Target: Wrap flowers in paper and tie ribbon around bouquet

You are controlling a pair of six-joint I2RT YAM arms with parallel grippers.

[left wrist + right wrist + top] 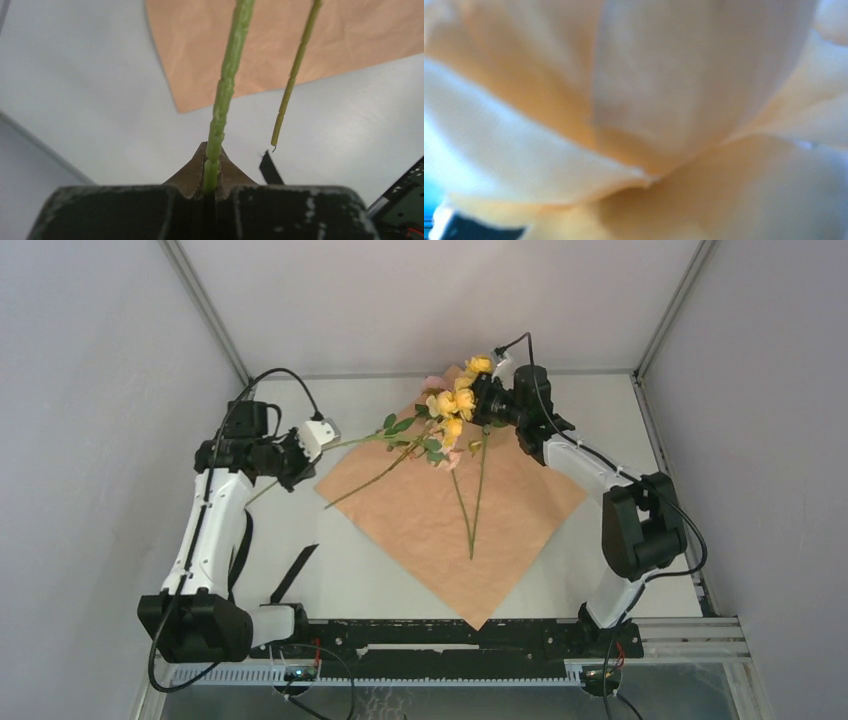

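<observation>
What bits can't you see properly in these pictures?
- Right wrist view: blurry petals of the flowers fill everything, hiding the fingers.
- Top view: the flowers cover the right hand; its grip is unclear.
- Left wrist view: the left hand hides most of the ribbon; the top edge cuts the stems.

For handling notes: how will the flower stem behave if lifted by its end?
Probably bendy, not rigid: the thin stem pinched in the left end effector runs in a slight bow toward the yellow blooms. Likely light, since a fingertip pinch carries it. It could pivot or slip; it is gripped at only one point, partway along.
</observation>
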